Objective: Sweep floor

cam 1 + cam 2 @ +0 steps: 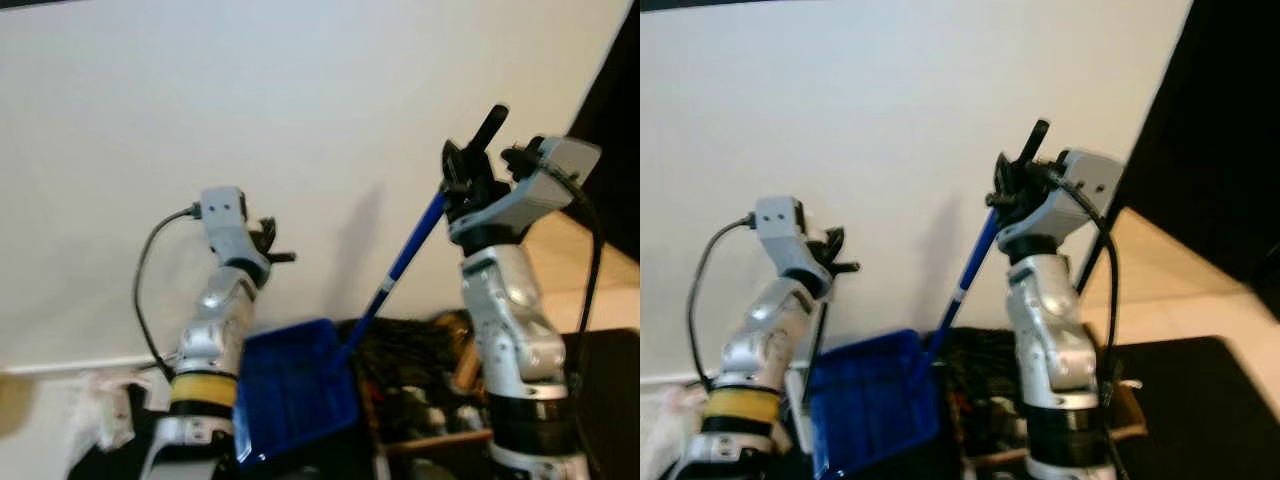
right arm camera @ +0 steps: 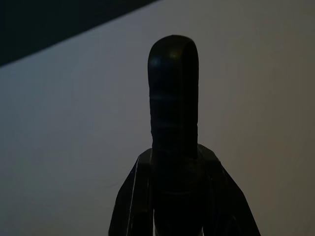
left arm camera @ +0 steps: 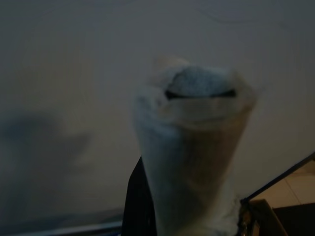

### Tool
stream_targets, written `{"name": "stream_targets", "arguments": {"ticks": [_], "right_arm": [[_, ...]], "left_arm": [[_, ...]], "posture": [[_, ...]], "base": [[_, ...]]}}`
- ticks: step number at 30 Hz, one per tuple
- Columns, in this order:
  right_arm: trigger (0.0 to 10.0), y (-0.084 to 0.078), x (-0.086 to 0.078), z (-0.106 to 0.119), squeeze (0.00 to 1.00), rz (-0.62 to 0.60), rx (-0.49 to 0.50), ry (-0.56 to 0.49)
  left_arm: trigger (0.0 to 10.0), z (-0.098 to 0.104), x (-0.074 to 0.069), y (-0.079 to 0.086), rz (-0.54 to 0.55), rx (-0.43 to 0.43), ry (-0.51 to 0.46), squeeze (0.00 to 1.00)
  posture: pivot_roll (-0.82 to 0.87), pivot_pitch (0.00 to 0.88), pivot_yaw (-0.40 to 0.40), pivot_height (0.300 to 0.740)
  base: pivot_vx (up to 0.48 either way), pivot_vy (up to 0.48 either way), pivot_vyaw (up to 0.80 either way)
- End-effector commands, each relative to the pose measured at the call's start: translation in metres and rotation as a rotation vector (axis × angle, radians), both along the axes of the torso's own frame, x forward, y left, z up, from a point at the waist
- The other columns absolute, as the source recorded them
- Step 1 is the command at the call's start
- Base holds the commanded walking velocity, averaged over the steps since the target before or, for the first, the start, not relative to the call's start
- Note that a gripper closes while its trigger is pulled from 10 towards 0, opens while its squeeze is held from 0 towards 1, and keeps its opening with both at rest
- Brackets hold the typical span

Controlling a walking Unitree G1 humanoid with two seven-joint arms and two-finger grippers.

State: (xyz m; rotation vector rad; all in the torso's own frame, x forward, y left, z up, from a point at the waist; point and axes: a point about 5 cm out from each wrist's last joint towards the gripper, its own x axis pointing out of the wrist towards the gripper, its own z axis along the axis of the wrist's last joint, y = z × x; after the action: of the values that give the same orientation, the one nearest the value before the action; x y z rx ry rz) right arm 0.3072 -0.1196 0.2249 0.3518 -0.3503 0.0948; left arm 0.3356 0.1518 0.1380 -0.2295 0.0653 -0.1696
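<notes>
Left eye view: the left gripper [image 1: 268, 240] clamps a thin pole, raised by the wall; the blue dustpan [image 1: 295, 390] hangs between; the right gripper [image 1: 470, 165] clutches its handle [image 1: 405, 258]. Both tools are carried aloft; next, lower them floorward.

Head stereo pair: looks forward, close on a white wall [image 1: 300, 100], both raised arms shared. Left wrist camera: very near a pale wrapped handle end [image 3: 194, 147]. Right wrist camera: near a black grip [image 2: 173, 98], wall behind.
</notes>
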Motion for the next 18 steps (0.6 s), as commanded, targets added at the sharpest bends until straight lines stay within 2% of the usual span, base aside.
{"name": "stream_targets", "arguments": {"ticks": [1, 18], "right_arm": [[10.0, 0.0068, -0.0004, 0.0035, 0.00, 0.040, 0.053, -0.011], [10.0, 0.0074, 0.0001, 0.0026, 0.00, 0.047, 0.053, -0.005]], "left_arm": [[10.0, 0.0078, 0.0013, 0.0021, 0.002, 0.008, -0.035, 0.00], [10.0, 0.0085, 0.0019, 0.0015, 0.001, 0.006, -0.035, 0.00]], "posture": [[0.05, 0.024, 0.040, 0.740], [0.05, 0.023, 0.040, 0.740]], "base": [[0.000, 0.311, 0.00], [0.000, 0.310, 0.00]]}}
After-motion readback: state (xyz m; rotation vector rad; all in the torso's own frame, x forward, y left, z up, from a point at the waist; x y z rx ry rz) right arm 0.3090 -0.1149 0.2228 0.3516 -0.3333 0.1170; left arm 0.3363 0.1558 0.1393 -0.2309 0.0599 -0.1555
